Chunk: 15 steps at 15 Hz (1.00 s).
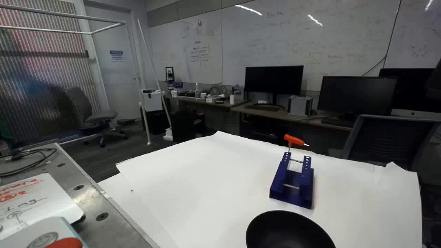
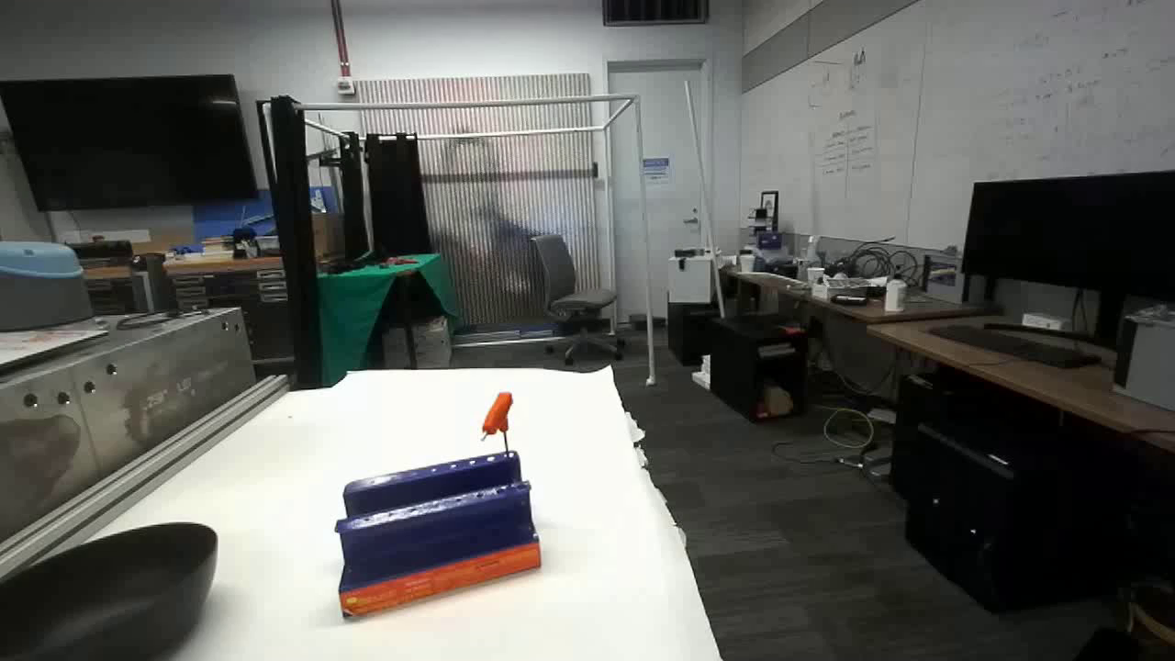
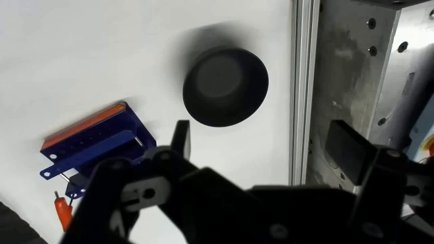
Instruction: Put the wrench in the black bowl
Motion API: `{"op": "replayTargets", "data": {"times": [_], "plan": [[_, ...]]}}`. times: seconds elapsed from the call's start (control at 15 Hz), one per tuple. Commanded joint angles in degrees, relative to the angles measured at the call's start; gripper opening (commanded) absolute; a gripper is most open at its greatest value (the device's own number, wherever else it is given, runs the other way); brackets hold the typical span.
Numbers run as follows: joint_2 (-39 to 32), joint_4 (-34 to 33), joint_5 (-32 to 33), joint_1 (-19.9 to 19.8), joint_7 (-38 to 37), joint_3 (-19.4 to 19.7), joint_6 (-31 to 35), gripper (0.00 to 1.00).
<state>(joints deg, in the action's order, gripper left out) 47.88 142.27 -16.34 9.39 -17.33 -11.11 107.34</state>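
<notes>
The wrench is a small orange-red T-handled tool [image 1: 294, 140] with a thin metal shaft. Its shaft stands in a hole at one end of the dark blue rack [image 1: 293, 179], in both exterior views [image 2: 497, 414]. In the wrist view the wrench [image 3: 63, 213] is at the lower left, partly cut off by the gripper's finger. The black bowl [image 3: 225, 87] sits on the white-covered table beside the rack, with nothing visible inside. It is cut by the frame edge in both exterior views [image 1: 289, 230]. My gripper [image 3: 264, 142] is open and empty, high above the table, out of view in both exterior views.
The rack [image 2: 441, 528] has an orange strip along its base and holds the wrench. A metal bench [image 3: 346, 67] with a rail [image 3: 302, 101] borders the table beside the bowl. The white table cover [image 1: 206, 179] ends in a curled far edge.
</notes>
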Motion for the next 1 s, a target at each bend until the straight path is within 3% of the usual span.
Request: {"op": "replayTargets", "data": {"times": [0.0,0.93], "plan": [[0.00,0.15,-0.46,-0.81,0.45,-0.51,-0.36,1.00],[-1.78,2.61,-0.39,-0.72,0.40,-0.48,-0.41,1.00]]}}
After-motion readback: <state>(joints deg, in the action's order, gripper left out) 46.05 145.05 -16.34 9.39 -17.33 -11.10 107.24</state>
